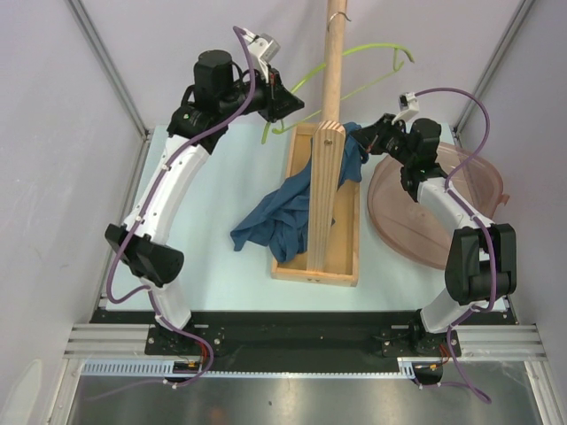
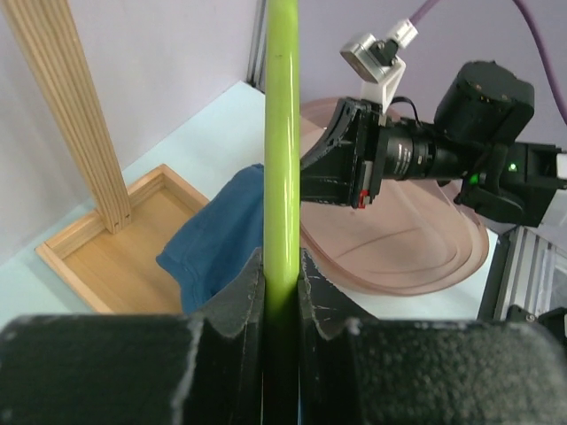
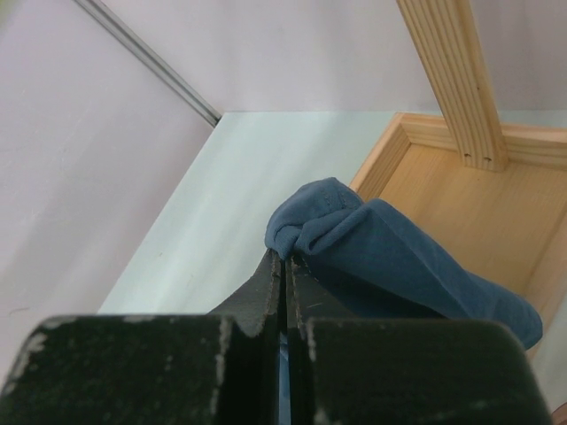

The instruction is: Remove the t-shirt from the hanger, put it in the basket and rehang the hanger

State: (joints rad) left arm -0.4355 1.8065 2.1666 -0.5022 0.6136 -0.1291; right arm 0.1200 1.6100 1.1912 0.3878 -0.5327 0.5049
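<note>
My left gripper (image 1: 282, 104) is shut on a thin lime-green hanger (image 1: 372, 49), which stands raised beside the wooden pole; its bar runs up between the pads (image 2: 282, 133). The hanger arms that show carry no fabric. The dark teal-blue t-shirt (image 1: 283, 211) lies crumpled across the wooden tray's left wall and onto the table. One end rises to my right gripper (image 1: 368, 135), which is shut on a bunched fold of the t-shirt (image 3: 381, 257) just past the fingertips (image 3: 285, 261). The t-shirt (image 2: 217, 239) also shows below the hanger in the left wrist view.
A tall wooden pole (image 1: 332, 88) stands in a shallow wooden tray (image 1: 341, 257) at the table's middle. A large pink bowl (image 1: 416, 212) lies at the right, under the right arm. Pale walls with metal corner posts enclose the table.
</note>
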